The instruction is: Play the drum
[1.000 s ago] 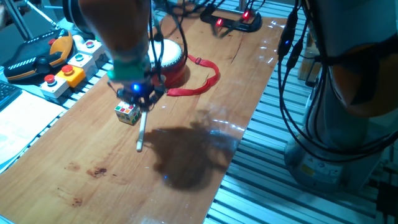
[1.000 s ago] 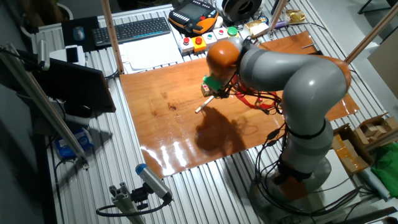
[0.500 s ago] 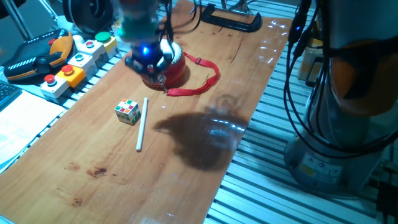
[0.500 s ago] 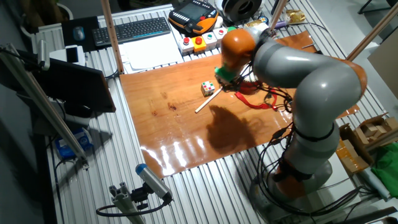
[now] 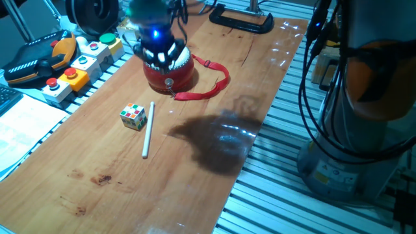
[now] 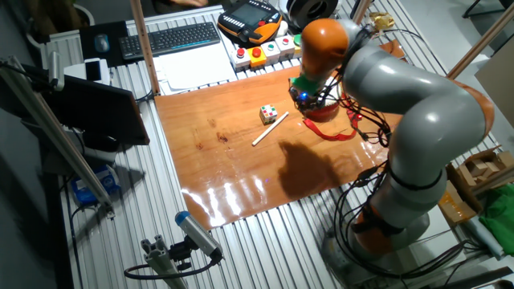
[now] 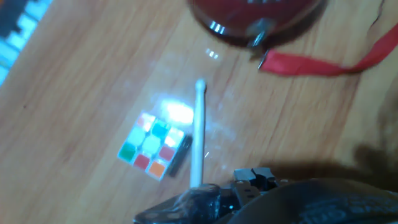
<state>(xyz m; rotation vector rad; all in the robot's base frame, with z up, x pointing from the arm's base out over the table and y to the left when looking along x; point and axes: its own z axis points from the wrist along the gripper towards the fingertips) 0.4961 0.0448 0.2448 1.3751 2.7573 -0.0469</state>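
Note:
The red drum (image 5: 177, 77) stands at the far end of the wooden table, its white skin mostly hidden behind my hand. Its red strap (image 5: 211, 88) trails to the right. My gripper (image 5: 158, 60), with a blue light on it, hovers high above the table, short of the drum; its fingers are hidden. The drum (image 6: 325, 111) and the gripper (image 6: 307, 98) show the same way in the other fixed view. A white stick (image 5: 147, 130) lies loose on the table beside the multicoloured cube (image 5: 132, 117). The hand view shows the drum's edge (image 7: 249, 15), the stick (image 7: 198, 130) and the cube (image 7: 152, 146).
A button box (image 5: 71, 71) and an orange pendant (image 5: 39, 55) sit left of the table. A black clamp (image 5: 240, 19) lies at the far end. A keyboard (image 6: 173, 38) is behind the table. The arm's base (image 6: 385, 217) and cables stand at the right edge.
My gripper has moved from beside the cube and stick up and towards the drum. The stick has stayed flat on the table.

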